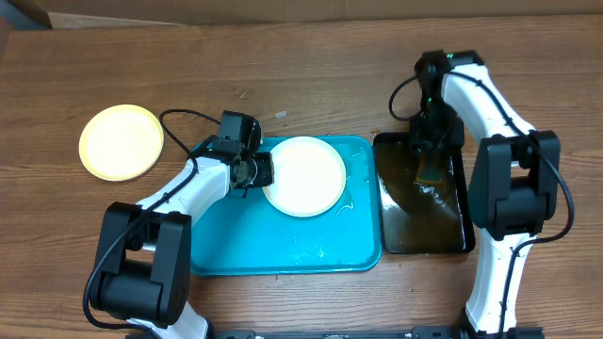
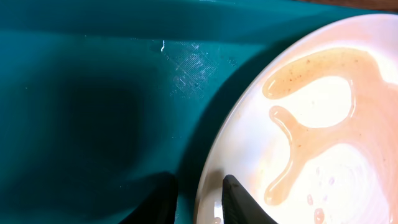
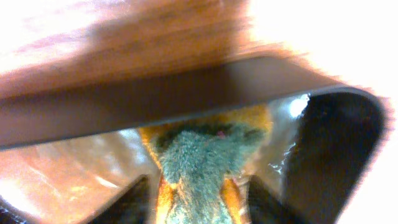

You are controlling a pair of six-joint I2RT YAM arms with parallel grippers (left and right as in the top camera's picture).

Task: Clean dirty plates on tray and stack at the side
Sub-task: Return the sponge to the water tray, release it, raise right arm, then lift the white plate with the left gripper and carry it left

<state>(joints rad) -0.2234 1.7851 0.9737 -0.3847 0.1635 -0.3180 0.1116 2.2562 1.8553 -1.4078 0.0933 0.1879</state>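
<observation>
While a yellow plate sits aside on the counter, a sauce-smeared white plate awaits cleaning on the turquoise tray, its rim between the left claw's open fingers; the right claw has just released a sponge.

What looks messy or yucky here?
The white plate on the turquoise tray has a runny orange smear across it, so it is dirty. The black tray beside it is full of murky brown water, where the right end effector has just released a sponge.
</observation>
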